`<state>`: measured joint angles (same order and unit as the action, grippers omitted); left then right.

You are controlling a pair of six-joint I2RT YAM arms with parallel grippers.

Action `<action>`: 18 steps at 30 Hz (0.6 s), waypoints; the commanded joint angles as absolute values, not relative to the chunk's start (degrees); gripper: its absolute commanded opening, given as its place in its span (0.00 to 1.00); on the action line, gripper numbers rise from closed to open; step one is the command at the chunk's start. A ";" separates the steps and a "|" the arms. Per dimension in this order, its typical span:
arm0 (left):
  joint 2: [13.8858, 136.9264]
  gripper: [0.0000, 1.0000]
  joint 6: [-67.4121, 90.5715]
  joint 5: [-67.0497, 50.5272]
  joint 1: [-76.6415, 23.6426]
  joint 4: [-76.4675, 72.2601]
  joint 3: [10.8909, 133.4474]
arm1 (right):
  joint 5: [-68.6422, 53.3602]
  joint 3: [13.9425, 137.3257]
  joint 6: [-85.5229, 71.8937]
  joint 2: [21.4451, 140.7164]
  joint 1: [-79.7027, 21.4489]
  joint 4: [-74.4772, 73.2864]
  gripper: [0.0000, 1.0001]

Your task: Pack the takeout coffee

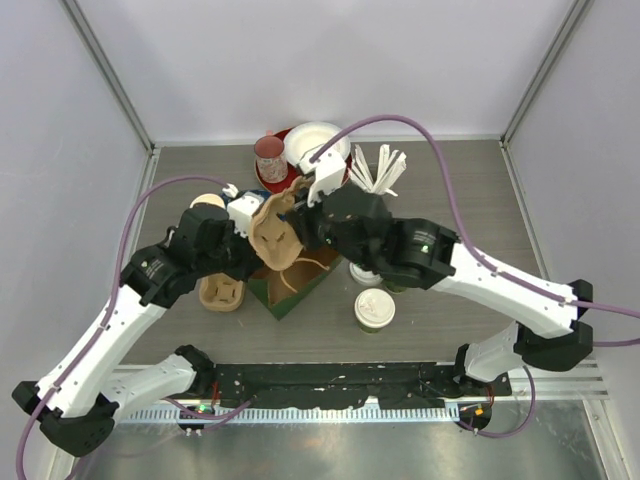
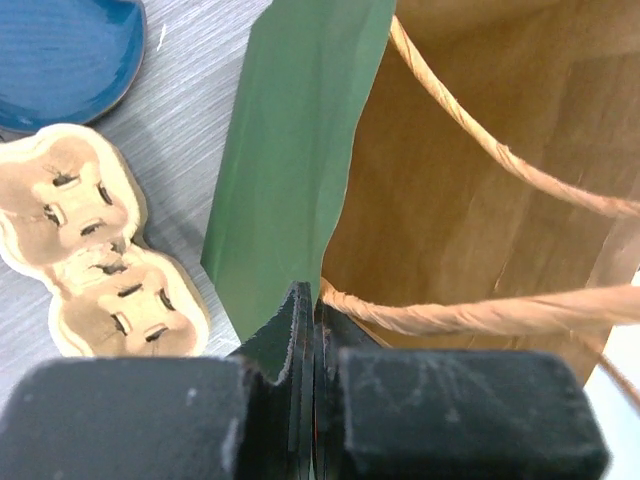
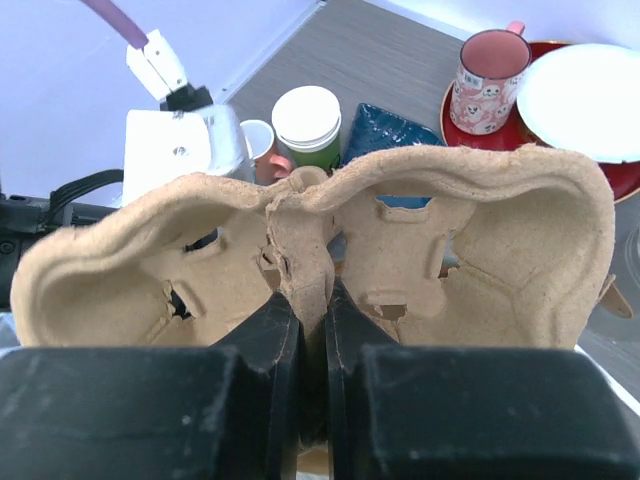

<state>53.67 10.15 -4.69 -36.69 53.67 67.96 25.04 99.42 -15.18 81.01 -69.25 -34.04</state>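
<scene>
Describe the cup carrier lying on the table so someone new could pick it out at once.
Start at the green-sided brown paper bag mid-table. Just left of it, beside the left arm, a tan pulp cup carrier lies flat. The other carrier is held over the bag by the right gripper; this one lies empty and untouched.

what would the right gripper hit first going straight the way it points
Past the cup carrier the right gripper holds, probably the lidded green cup; the left arm's wrist sits close beside, depth unclear.
</scene>
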 commanded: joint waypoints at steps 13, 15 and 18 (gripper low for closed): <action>54.58 0.00 20.31 -9.05 -35.86 50.10 69.87 | 26.28 77.71 -21.79 76.64 -72.07 -27.59 0.01; 54.32 0.00 19.08 -9.40 -35.86 50.19 69.35 | 23.75 76.04 -23.11 75.33 -70.50 -28.30 0.01; 53.35 0.00 14.87 -10.80 -35.86 49.92 68.12 | 20.84 74.36 -24.43 74.27 -68.04 -29.70 0.01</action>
